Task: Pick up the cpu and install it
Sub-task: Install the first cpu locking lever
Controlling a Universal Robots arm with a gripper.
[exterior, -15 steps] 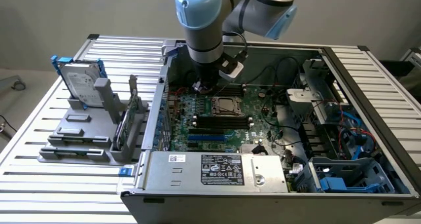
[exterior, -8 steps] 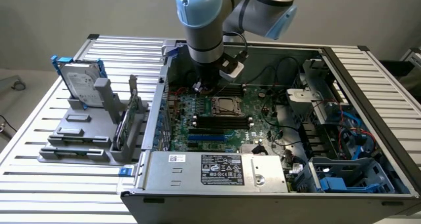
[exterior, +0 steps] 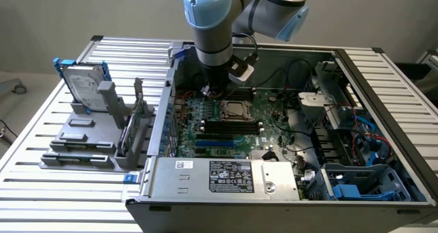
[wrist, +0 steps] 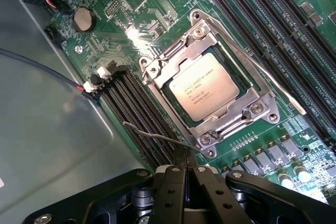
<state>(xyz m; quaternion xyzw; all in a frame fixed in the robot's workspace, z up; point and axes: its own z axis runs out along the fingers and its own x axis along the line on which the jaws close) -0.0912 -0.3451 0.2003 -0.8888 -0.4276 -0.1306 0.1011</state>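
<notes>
The cpu [wrist: 202,88], a small square chip with a dull silver top and printed text, lies in its socket on the green motherboard [wrist: 131,3] with the metal retention frame [wrist: 239,111] over its edges. In the exterior view the cpu [exterior: 236,110] sits mid-board inside the open computer case. My gripper [wrist: 186,170] is shut, its black fingers pressed together with nothing visible between them, just off one corner of the socket. A thin wire lever [wrist: 152,134] passes just beyond the fingertips. The gripper [exterior: 212,92] hangs low over the board beside the socket.
Black memory slots [wrist: 134,114] run beside the socket. A hard drive [exterior: 85,84] with a blue bracket and memory sticks [exterior: 133,128] stand in a grey fixture at the exterior view's left. The power supply [exterior: 219,176], cables [exterior: 308,135] and case walls surround the board.
</notes>
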